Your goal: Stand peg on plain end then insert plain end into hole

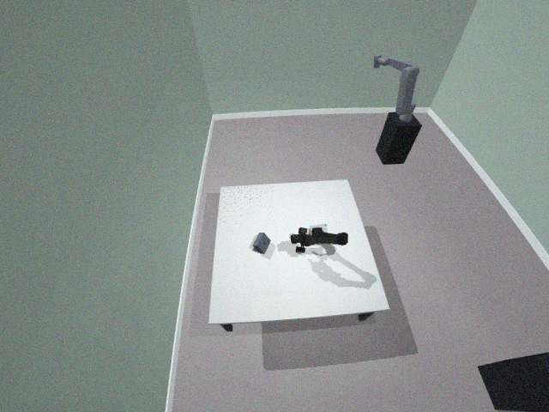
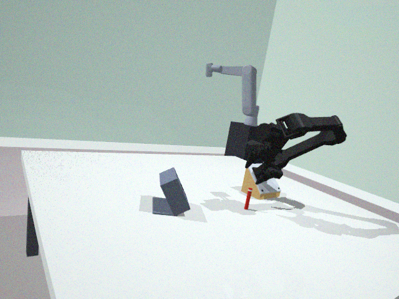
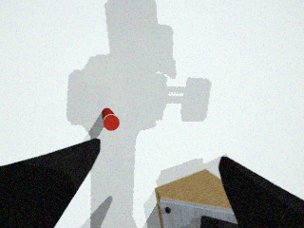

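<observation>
The red peg (image 2: 247,200) (image 3: 110,123) stands upright on the table, its white band near the top end; the wrist view looks down on its red top. Nothing touches it in the wrist view. My gripper (image 3: 159,153) is wide open, empty and pointing down above the table. In the wrist view the peg is beyond the left fingertip, off to the left of the middle between the fingers. The dark blue-grey sloped panel (image 1: 262,243) (image 2: 175,196) stands on the table to the left of the peg in the exterior view. Its hole cannot be made out now.
A wooden wedge block (image 2: 250,185) (image 3: 195,188) with a grey sloped face is close behind the peg in the exterior view, and near the right fingertip in the wrist view. A grey arm (image 1: 406,88) (image 2: 249,90) on a black pedestal stands away from the table.
</observation>
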Motion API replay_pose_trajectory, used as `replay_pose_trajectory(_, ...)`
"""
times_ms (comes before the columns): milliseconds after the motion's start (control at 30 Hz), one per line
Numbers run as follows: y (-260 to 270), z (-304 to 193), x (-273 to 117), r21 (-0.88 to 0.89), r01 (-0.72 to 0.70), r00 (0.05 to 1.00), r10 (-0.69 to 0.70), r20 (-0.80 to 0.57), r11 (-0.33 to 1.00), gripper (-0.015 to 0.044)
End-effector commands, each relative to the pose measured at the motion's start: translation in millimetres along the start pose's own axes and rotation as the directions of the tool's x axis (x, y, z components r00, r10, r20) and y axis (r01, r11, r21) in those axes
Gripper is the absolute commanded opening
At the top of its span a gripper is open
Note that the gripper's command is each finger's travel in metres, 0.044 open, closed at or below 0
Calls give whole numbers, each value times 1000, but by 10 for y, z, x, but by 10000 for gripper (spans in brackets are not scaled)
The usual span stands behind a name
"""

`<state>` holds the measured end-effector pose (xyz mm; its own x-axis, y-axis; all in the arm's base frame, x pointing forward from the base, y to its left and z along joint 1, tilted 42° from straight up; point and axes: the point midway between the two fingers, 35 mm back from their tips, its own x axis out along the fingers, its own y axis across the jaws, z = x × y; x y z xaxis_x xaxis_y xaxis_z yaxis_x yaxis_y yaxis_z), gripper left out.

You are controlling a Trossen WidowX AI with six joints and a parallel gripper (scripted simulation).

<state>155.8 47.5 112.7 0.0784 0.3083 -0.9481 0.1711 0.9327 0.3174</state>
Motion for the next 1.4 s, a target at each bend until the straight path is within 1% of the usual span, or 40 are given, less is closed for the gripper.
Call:
replay_pose_trajectory(0,53,35,-12,17,-80,994,81,-74,997,440)
replay_pose_trajectory(200,121,119,-34,84,-232,955,243,-168,969,440)
replay_pose_trajectory(367,156,225,-72,149,-348,907,372,-197,926,440)
replay_pose_trajectory(633,159,229,-71,153,-352,905,377,-197,924,440)
replay_pose_trajectory(933,230,192,99,239,-330,905,378,-197,913,440)
replay_pose_trajectory(1367,280,180,230,240,-327,906,375,-196,914,440)
